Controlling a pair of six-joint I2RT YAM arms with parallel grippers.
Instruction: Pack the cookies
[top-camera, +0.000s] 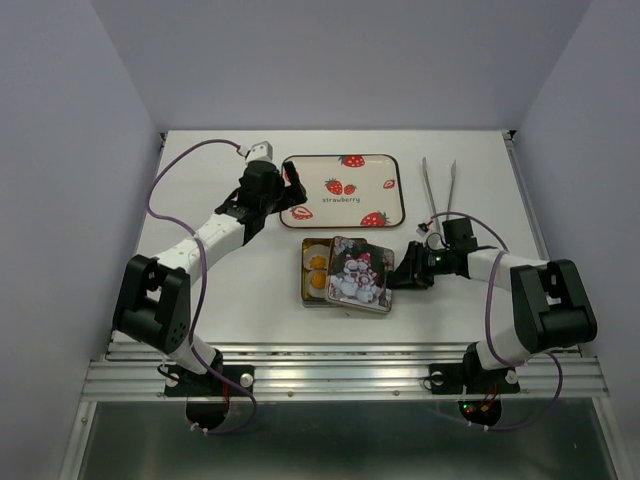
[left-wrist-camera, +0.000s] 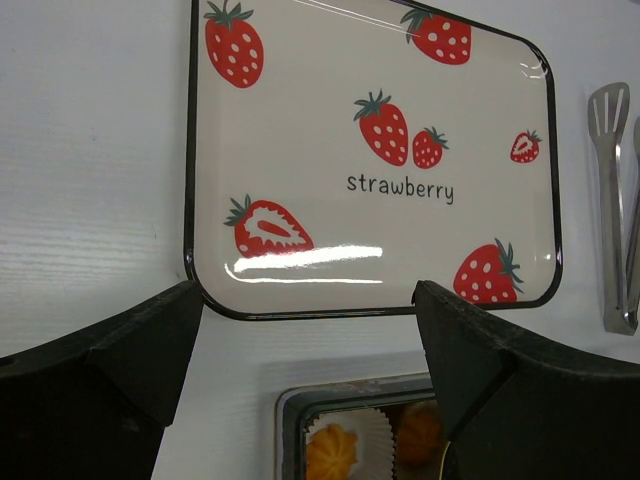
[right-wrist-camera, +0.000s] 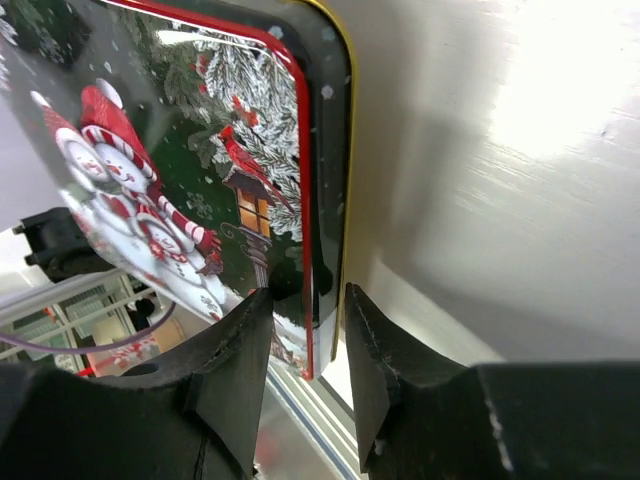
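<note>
The square tin (top-camera: 305, 272) stands mid-table with orange-yellow cookies (top-camera: 318, 264) in white paper cups showing in its uncovered left part. A snowman-printed lid (top-camera: 360, 273) lies tilted over the tin's right part. My right gripper (top-camera: 396, 276) grips the lid's right edge; in the right wrist view the jaws (right-wrist-camera: 305, 330) close on the rim of the lid (right-wrist-camera: 180, 150). My left gripper (top-camera: 290, 186) is open and empty above the left edge of the strawberry tray. In the left wrist view its fingers (left-wrist-camera: 120, 370) frame the tin's corner (left-wrist-camera: 290, 420) and two cookies (left-wrist-camera: 333, 452).
A cream strawberry-printed tray (top-camera: 385, 180) lies at the back centre; it also fills the left wrist view (left-wrist-camera: 300, 120). Metal tongs (top-camera: 440, 190) lie to its right and show in the left wrist view (left-wrist-camera: 610, 200). White walls enclose the table on three sides.
</note>
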